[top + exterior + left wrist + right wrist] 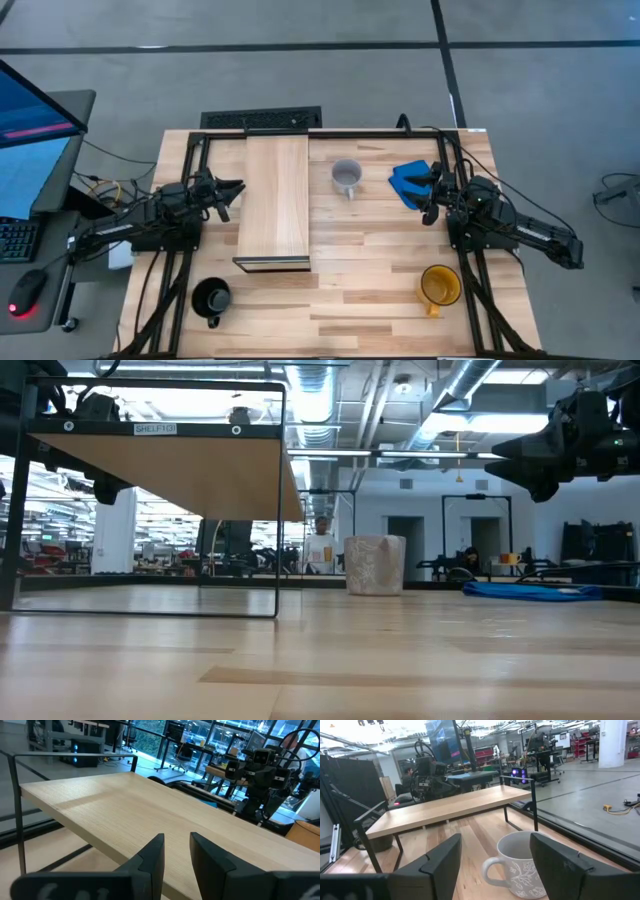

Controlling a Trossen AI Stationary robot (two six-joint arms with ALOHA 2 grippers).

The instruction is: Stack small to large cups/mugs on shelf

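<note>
Planked tabletop (380,270), floral-patterned white mug (517,865) ahead of spread right gripper (495,862) fingers.

Bare shelf (275,200) mid-table, three mugs apart: right (346,178), near-left (211,298), near-right (439,286).

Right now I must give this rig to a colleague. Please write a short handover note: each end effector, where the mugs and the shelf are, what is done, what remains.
Left end effector: open, empty, at the left edge of the shelf.
Right end effector: open, empty, over the blue object, facing the white mug.
White mug: on the tabletop, between the shelf and the blue object.
Black mug: near-left part of the table, in front of the shelf.
Yellow mug: near-right part of the table.
Done: nothing; the shelf top carries no mug.
Left: bring all three mugs onto the shelf and stack them.
</note>
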